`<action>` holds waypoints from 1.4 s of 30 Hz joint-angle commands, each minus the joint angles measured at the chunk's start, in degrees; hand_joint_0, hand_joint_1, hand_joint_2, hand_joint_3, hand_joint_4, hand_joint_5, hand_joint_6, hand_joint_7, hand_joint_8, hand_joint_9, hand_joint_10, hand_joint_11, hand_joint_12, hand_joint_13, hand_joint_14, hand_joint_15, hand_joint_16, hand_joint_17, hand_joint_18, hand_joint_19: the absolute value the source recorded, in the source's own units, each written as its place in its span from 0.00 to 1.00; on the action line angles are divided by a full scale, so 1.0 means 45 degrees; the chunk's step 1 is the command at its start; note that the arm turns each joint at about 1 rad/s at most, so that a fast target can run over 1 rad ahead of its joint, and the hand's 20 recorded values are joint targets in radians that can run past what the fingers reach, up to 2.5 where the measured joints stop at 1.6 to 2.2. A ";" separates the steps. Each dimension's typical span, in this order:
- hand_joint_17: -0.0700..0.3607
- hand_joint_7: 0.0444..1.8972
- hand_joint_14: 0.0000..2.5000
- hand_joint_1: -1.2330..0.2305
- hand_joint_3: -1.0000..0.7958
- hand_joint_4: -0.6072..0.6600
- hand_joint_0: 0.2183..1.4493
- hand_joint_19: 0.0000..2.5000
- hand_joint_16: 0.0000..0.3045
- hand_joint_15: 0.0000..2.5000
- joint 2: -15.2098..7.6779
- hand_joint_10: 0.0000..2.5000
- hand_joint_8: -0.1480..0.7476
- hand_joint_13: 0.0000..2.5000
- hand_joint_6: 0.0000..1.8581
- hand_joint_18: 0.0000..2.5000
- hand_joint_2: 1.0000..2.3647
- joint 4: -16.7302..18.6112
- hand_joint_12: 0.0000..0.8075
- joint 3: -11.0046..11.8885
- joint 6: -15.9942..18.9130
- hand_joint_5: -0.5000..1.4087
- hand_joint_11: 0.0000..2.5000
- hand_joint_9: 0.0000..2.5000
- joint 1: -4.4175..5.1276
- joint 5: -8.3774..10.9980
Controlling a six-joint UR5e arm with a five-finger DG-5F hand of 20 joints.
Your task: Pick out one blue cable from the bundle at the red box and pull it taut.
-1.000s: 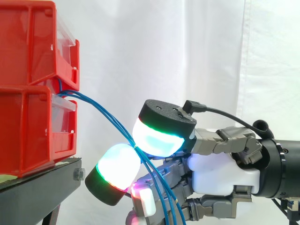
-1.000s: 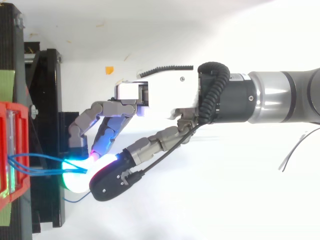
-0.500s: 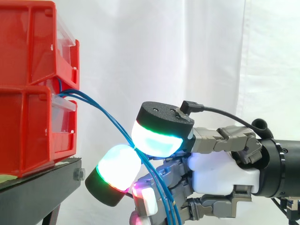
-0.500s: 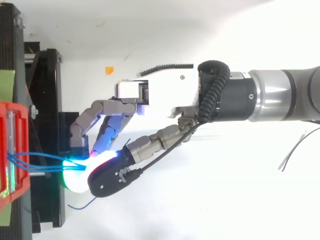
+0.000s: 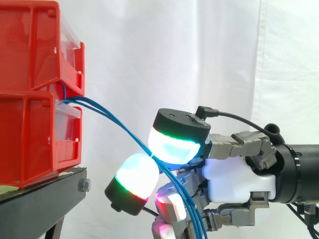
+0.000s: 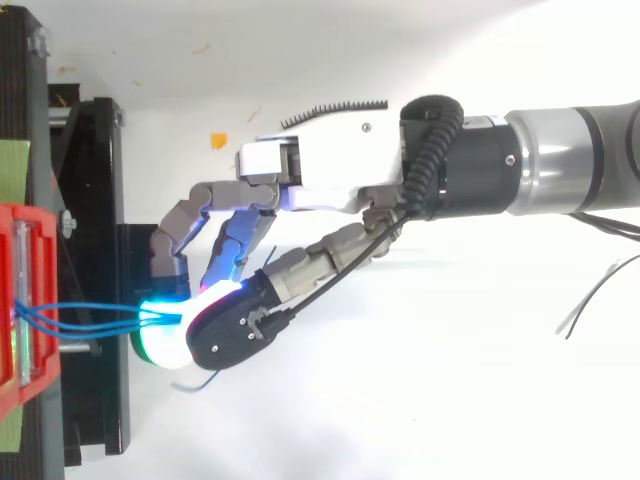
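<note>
- Cloth of the white curtain [image 5: 199,50] is hung in soft vertical folds behind everything in the side view.
- Two red bins [image 5: 30,139] of smooth plastic are stacked on a black stand [image 5: 40,199]. Both are cut off at the left edge, and their insides cannot be made out.
- The hand [image 5: 239,174], a white shell with grey jointed links, is brought in from the right. Its lower fingers are cut off by the bottom edge of the side view.
- The blue cables [image 5: 119,124], thin and glossy, are led out from between the two bins in a slightly bowed slant. They are pinched between two rounded, glowing pads [image 5: 174,147], one above and one below.
- Past the pinch, the strands are run down beside the palm and out of the bottom edge.
- Several strands are held; their exact number cannot be told.
</note>
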 commanded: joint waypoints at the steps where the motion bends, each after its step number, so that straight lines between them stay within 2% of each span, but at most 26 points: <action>1: 0.40 0.39 0.01 0.46 0.43 0.58 0.30 0.26 0.15 0.24 -0.0003 0.01 0.47 0.37 0.50 0.25 0.01 -0.0300 0.41 0.0239 0.0047 0.19 0.30 0.41 -0.0167 -0.0349; 2: 0.40 0.39 0.01 0.45 0.43 0.57 0.30 0.26 0.15 0.24 -0.0003 0.01 0.47 0.37 0.50 0.26 0.01 -0.0535 0.41 0.0473 0.0047 0.19 0.30 0.41 -0.0265 -0.0544; 5: 0.40 0.39 0.01 0.45 0.44 0.57 0.30 0.26 0.15 0.24 -0.0003 0.01 0.47 0.37 0.51 0.26 0.01 -0.1199 0.41 0.0962 0.0008 0.19 0.30 0.41 -0.0421 -0.0739; 10: 0.41 0.39 0.01 0.43 0.43 0.56 0.31 0.26 0.15 0.24 0.0016 0.01 0.47 0.37 0.51 0.27 0.01 -0.1648 0.40 0.1235 -0.0012 0.19 0.31 0.41 -0.0558 -0.0759; 16: 0.40 0.38 0.01 0.41 0.33 0.56 0.32 0.25 0.15 0.24 0.0016 0.01 0.47 0.38 0.51 0.27 0.01 -0.1746 0.40 0.1333 0.0008 0.19 0.31 0.43 -0.0733 -0.0837; 17: 0.40 0.39 0.01 0.41 0.31 0.56 0.32 0.25 0.15 0.25 0.0016 0.01 0.47 0.38 0.51 0.28 0.00 -0.1785 0.40 0.1372 0.0008 0.19 0.31 0.43 -0.0772 -0.0954; 20: 0.40 0.39 0.01 0.42 0.28 0.57 0.31 0.25 0.15 0.25 0.0016 0.01 0.47 0.39 0.50 0.28 0.00 -0.1746 0.40 0.1372 -0.0031 0.19 0.31 0.44 -0.0792 -0.1013; 26: 0.41 0.39 0.01 0.45 0.28 0.59 0.28 0.26 0.15 0.25 -0.0003 0.01 0.48 0.39 0.50 0.28 0.00 -0.1785 0.41 0.1372 -0.0012 0.20 0.31 0.45 -0.0792 -0.0993; 32: 0.41 0.41 0.01 0.42 0.28 0.59 0.27 0.25 0.16 0.25 -0.0003 0.01 0.48 0.40 0.50 0.29 0.00 -0.1746 0.41 0.1372 -0.0012 0.20 0.31 0.46 -0.0792 -0.1013; 34: 0.40 0.41 0.01 0.40 0.28 0.58 0.30 0.26 0.15 0.25 -0.0003 0.01 0.47 0.40 0.49 0.28 0.00 -0.1785 0.40 0.1372 0.0008 0.20 0.31 0.46 -0.0792 -0.0993; 42: 0.40 0.43 0.01 0.35 0.37 0.53 0.33 0.25 0.15 0.25 -0.0003 0.01 0.48 0.40 0.51 0.30 0.01 -0.1804 0.40 0.1372 0.0008 0.20 0.32 0.47 -0.0792 -0.1013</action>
